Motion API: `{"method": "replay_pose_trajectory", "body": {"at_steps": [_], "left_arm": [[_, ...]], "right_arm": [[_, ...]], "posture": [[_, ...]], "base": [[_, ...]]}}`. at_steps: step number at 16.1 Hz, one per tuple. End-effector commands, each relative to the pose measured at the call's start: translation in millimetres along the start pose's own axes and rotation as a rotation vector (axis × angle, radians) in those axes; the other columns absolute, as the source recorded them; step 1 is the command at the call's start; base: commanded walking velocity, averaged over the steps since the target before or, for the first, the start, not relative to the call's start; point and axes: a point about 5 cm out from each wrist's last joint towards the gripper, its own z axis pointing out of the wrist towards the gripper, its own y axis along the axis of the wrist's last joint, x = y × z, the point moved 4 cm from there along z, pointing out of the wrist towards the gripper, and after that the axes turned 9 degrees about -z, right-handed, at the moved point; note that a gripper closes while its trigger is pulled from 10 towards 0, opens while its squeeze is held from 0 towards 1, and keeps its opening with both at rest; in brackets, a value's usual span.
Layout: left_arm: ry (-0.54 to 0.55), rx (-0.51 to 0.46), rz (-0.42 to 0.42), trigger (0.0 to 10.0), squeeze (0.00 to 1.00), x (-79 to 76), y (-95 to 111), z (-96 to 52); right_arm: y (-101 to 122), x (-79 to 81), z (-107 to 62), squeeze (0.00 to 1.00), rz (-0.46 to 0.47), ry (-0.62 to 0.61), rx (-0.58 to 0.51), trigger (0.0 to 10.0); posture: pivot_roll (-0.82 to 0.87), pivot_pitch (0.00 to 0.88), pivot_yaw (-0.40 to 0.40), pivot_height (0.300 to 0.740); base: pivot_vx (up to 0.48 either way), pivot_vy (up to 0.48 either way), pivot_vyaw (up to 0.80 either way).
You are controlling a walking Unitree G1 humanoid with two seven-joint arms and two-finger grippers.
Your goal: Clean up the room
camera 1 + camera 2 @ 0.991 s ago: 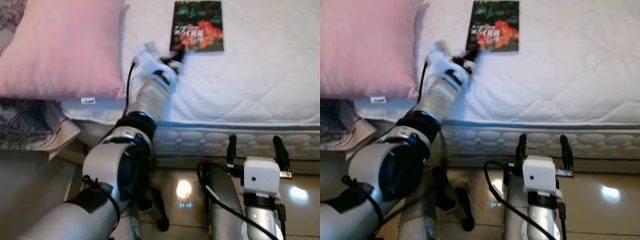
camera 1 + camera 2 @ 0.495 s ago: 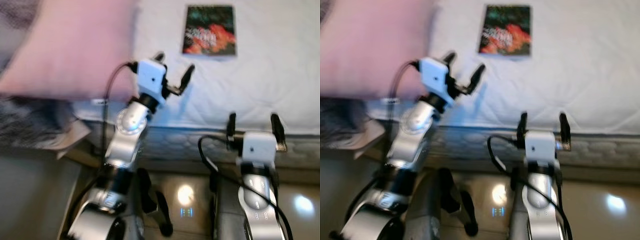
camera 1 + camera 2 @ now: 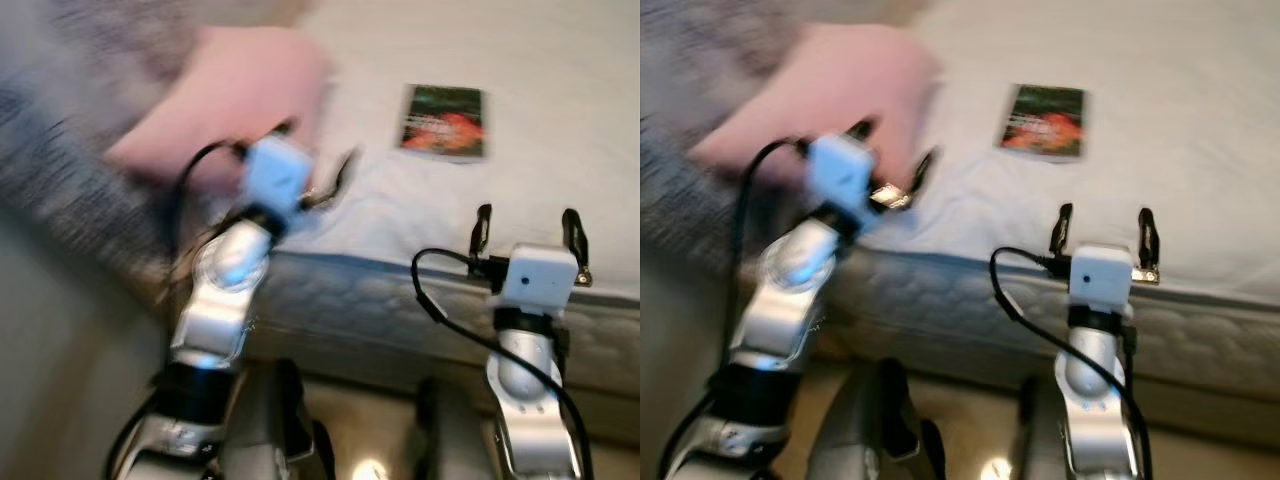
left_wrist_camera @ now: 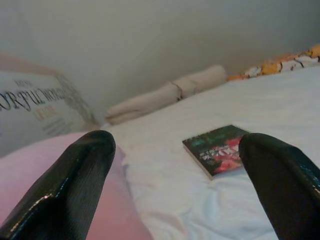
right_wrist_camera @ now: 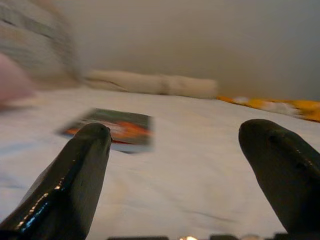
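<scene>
While the head views are blurred, they place a dark book (image 3: 444, 121) flat on the white mattress (image 3: 560, 120), well beyond both grippers and to the right of a pink pillow (image 3: 235, 95). With fingers spread wide and holding nothing, the left gripper (image 3: 318, 165) hangs over the near edge by the pillow, and the right gripper (image 3: 527, 230), equally open and empty, is raised at the bed's near side. Beyond the book (image 4: 220, 149), the left wrist view adds a rolled beige cloth (image 4: 167, 95) against the far wall and a printed cloth cover behind the pillow.
</scene>
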Motion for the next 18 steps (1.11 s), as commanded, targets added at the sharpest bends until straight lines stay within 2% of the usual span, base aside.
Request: {"method": "replay_pose_trajectory", "body": {"at_steps": [1,4,7,8,9,10,11,12,13,14,15,18], "left_arm": [[-0.018,0.064,0.011,10.0,0.0,-1.3,-12.3,-2.3],[-0.055,0.138,-0.031,10.0,0.0,-6.2,-28.5,-4.5],[-0.057,0.17,-0.054,10.0,0.0,-6.4,-38.9,-4.8],[-0.006,0.206,-0.082,10.0,0.0,2.7,-49.3,-7.0],[0.119,0.262,-0.152,10.0,0.0,22.6,-64.8,-14.1],[0.204,0.303,-0.202,10.0,0.0,35.1,-75.9,-21.3],[0.405,0.408,-0.304,10.0,0.0,60.1,-102.7,-47.5],[0.448,0.44,-0.301,10.0,0.0,64.1,-109.7,-60.2],[0.418,0.432,-0.256,10.0,0.0,59.6,-106.8,-65.8],[0.403,0.417,-0.241,10.0,0.0,55.4,-102.0,-66.3],[0.376,0.392,-0.198,10.0,0.0,51.9,-95.8,-61.8],[0.332,0.366,-0.145,10.0,0.0,46.0,-88.1,-53.4]], "right_arm": [[2.8,-4.7,5.9,0.0,0.034,-0.024,-0.005,10.0],[-2.3,-6.1,5.4,0.0,0.037,-0.03,0.01,10.0],[-5.3,-1.7,4.9,0.0,0.042,-0.014,0.016,10.0],[-8.8,2.2,5.0,0.0,0.056,0.012,0.026,10.0],[-16.1,9.0,4.5,0.0,0.107,0.049,0.067,10.0],[-22.9,13.9,3.5,0.0,0.158,0.071,0.111,10.0],[-38.6,22.2,0.3,0.02,0.242,0.106,0.197,10.0],[-44.5,27.1,-0.8,0.04,0.248,0.142,0.222,10.0],[-46.1,27.9,-0.4,0.04,0.241,0.154,0.22,10.0],[-46.0,29.5,1.5,0.09,0.24,0.166,0.212,10.0],[-47.0,31.3,3.8,0.11,0.243,0.174,0.211,10.0],[-47.4,36.4,9.9,0.12,0.252,0.205,0.197,10.0]], "posture": [[-0.19,0.0,0.159,0.583],[-0.2,0.0,0.168,0.613],[-0.2,0.0,0.167,0.639],[-0.19,0.0,0.156,0.653],[-0.19,0.0,0.145,0.661],[-0.18,0.0,0.14,0.666],[-0.17,0.0,0.127,0.679],[-0.16,0.0,0.119,0.689],[-0.14,0.0,0.111,0.698],[-0.12,0.0,0.104,0.707],[-0.11,0.0,0.095,0.717],[-0.09,0.0,0.088,0.735]], "base": [[0.0,0.0,-0.49],[0.0,0.0,-0.15],[0.0,0.0,0.0],[0.0,0.0,0.0],[0.0,0.0,0.0],[0.0,0.0,0.0],[0.0,0.0,0.0],[0.0,0.0,0.0],[0.0,0.0,0.0],[0.0,0.0,0.0],[0.0,0.0,0.0],[0.0,0.0,0.0]]}}
